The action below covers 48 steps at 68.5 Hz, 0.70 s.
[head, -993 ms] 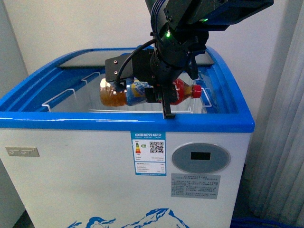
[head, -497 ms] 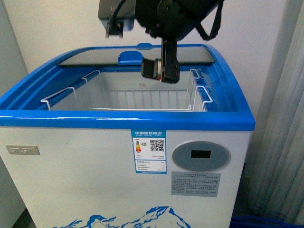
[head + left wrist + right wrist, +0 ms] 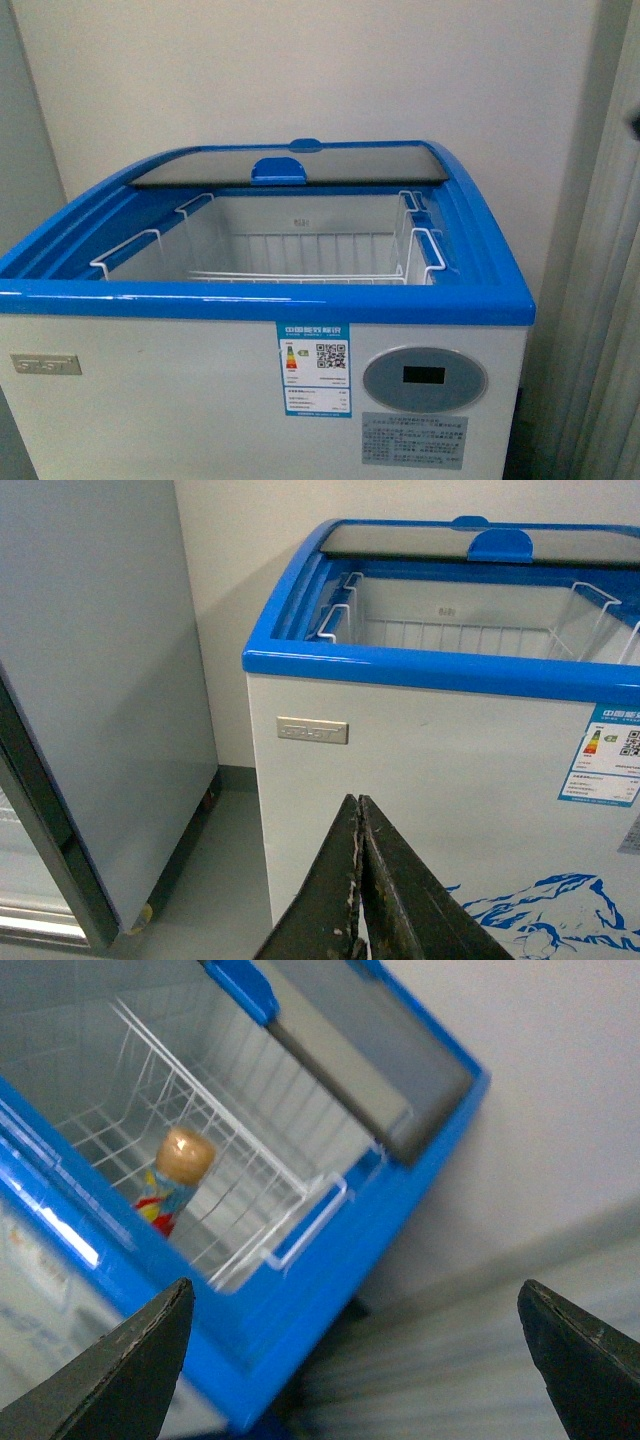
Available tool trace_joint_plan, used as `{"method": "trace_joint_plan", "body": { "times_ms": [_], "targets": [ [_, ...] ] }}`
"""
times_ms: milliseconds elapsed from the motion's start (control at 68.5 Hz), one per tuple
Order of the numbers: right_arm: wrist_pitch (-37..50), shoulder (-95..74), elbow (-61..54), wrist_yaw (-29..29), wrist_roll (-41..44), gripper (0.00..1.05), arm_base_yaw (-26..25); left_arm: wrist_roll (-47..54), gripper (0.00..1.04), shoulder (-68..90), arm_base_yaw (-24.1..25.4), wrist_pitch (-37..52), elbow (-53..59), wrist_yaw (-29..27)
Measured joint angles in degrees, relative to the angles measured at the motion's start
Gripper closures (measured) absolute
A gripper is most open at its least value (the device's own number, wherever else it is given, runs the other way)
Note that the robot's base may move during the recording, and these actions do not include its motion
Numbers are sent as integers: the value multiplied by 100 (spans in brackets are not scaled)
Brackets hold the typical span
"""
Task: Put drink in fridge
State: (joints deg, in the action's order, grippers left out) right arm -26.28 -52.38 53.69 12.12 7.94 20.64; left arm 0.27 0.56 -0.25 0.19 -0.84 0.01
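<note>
Gone from the front view is the right arm, which half a second ago hung over the open fridge (image 3: 150, 400); now that view shows only the chest itself, its blue rim, sliding lid pushed to the back and a white wire basket (image 3: 300, 255) that looks bare from this angle. Seen from the right wrist, the drink (image 3: 175, 1175) lies inside the wire basket (image 3: 250, 1170), its amber base end toward the camera and its red and yellow label below, close to the near blue rim. That arm's end effector (image 3: 355, 1360) is spread wide, its two dark fingertips (image 3: 130, 1360) at opposite sides of the picture (nothing between them). From the left wrist, the left end effector (image 3: 360, 880) has its dark fingers pressed together, empty, low before the fridge's (image 3: 420, 780) white front, beside a taller grey cabinet (image 3: 100, 680)
</note>
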Motion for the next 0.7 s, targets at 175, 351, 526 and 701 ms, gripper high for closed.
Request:
{"method": "trace_joint_plan", "body": {
  "times_ms": [175,351,526,701],
  "targets": [
    [-1130,2188,-1034,391,-1727,8,323,-2,102,-20,0,-11,0,2],
    [1773,3543,-2920,153,-1095,36,-549,-2,102,-31,0,-15,0,-2],
    [2205,4000,-3757,-310,-905,65,-1099,-2,102,-31,0,-17,0,0],
    [2337,4319,-4188,-1143,-841,95,-2004,-2,102,-31,0,-17,0,-2]
  ]
}}
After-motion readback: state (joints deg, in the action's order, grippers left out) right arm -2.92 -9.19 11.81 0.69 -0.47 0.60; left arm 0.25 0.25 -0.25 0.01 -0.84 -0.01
